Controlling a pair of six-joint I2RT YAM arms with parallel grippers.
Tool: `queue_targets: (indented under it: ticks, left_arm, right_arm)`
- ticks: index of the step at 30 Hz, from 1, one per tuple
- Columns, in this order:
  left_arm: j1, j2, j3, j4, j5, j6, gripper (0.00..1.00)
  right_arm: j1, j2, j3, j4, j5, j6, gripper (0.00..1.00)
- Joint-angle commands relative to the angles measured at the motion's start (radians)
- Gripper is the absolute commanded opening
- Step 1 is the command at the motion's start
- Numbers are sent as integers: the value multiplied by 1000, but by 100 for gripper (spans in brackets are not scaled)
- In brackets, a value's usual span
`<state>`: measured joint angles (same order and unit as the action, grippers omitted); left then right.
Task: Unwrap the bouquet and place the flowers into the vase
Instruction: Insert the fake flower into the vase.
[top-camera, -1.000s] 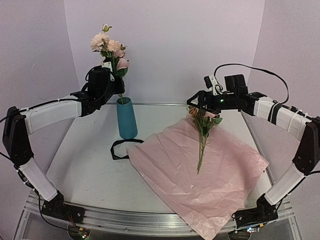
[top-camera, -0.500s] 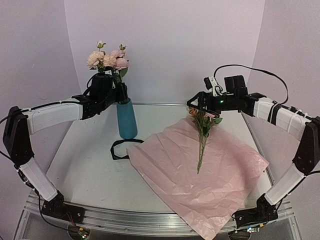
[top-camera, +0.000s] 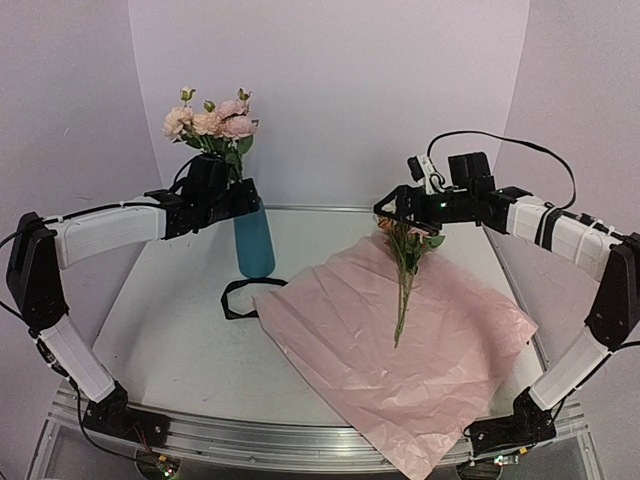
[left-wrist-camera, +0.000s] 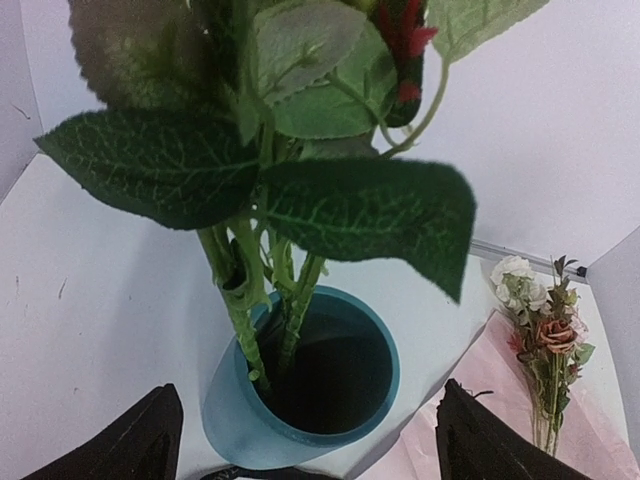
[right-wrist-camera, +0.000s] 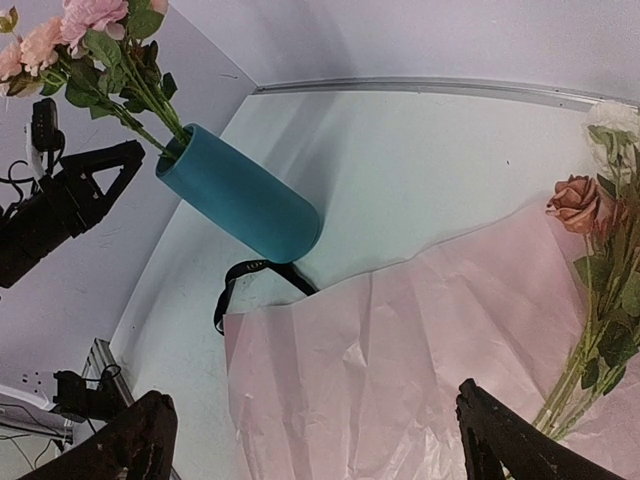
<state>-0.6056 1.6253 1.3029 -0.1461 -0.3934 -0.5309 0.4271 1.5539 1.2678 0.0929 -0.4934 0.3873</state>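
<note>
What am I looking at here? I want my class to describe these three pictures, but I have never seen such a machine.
The machine is a left arm and a right arm, bolted to a table. The wide picture comes from a camera above and behind them. The other two come from a camera on each wrist, looking past that arm's claw. The left claw is open around the stems of pink roses that stand in a teal vase; it grips nothing. The right claw is open and empty, near the heads of a second bunch lying on unfolded pink paper. A black ribbon lies beside the vase.
</note>
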Motion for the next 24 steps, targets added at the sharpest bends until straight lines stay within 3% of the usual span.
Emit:
queue_targets:
  ticks: [1, 12, 24]
  left_arm:
    - [1, -55, 33, -73, -12, -82, 91]
    - [1, -201, -24, -108, 117, -153, 95]
    - [-42, -245, -118, -111, 359, -283, 94]
  right_arm:
    - [3, -11, -5, 2, 8, 21, 98]
    - [-1, 4, -38, -89, 213, 56, 97]
    - [-23, 64, -95, -214, 386, 68, 70]
